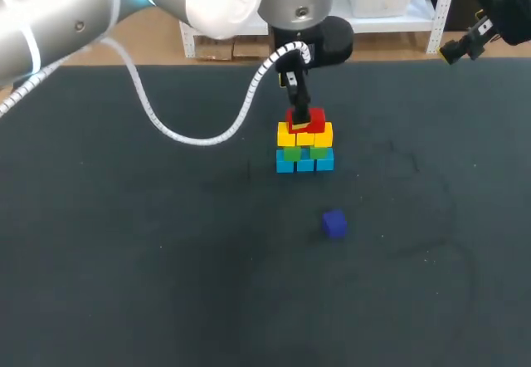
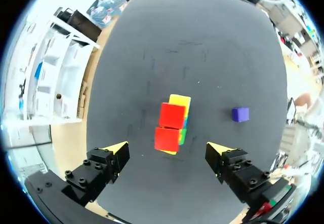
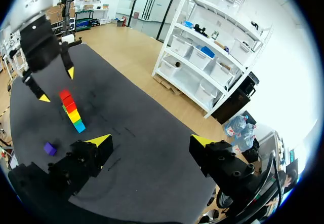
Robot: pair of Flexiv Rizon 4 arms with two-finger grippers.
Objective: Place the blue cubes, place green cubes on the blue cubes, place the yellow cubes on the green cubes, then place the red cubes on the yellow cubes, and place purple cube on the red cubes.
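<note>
Left claw (image 2: 167, 148) hangs right over the stack (image 1: 304, 144), jaws spread wide, gripping nothing. The red cubes (image 2: 172, 115) sit under the gap, clear of both tips as far as I can tell. The stack stands on the table (image 1: 124, 259) toward 12 o'clock: blue at the base, then green, yellow, red on top. Purple cube (image 1: 334, 223) lies alone at 5 o'clock from the stack, near but apart. Right claw (image 3: 152, 142) is parked out at 2 o'clock by the far edge, also wide open and empty. My read: red layer is on, only purple to go. Handling guess: small, rigid, light block, likely smooth-sided, so it won't deform but can slip or twist if pinched off-centre. Take it from above on two opposite flat faces, mid-height, jaws square to them. It looks slightly turned relative to the stack, so wrist yaw probably needs matching. A light squeeze should do. Real risk is the stack: loose cubes, nothing locking them, narrow red top. Lift straight up before crossing over, then set purple centred over both reds with no side push.
</note>
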